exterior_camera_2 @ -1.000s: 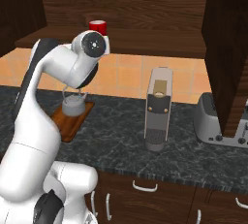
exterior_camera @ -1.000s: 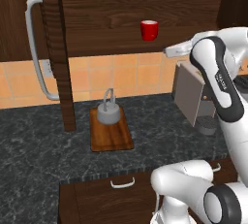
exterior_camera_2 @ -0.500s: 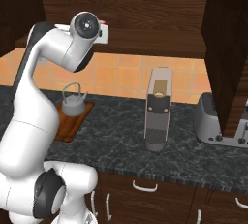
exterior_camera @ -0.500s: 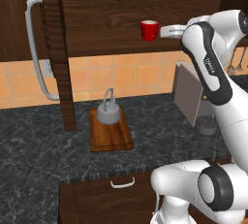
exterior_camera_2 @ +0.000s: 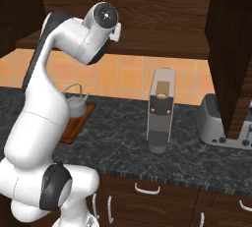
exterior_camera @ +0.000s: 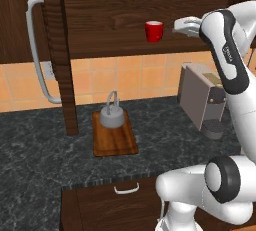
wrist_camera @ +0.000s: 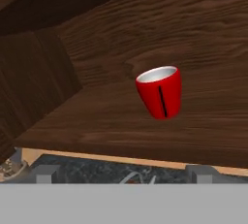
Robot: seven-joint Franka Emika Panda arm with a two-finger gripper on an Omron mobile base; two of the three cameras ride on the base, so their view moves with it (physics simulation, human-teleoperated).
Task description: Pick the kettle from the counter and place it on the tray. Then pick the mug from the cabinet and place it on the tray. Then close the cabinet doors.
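Facing mug (wrist_camera: pixel 160 93), gripper (exterior_camera: pixel 181 25) open, apart.

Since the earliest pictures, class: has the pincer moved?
Yes. In the left base view the pincer has risen from beside the coffee machine toward the mug.

Our arm rises from the base, bends at the elbow and reaches up and forward, wrist turned level. Our gripper (exterior_camera: pixel 176 26) points sideways at the height of the upper shelf, jaws spread wide apart, with nothing between the fingers (wrist_camera: pixel 44 170).
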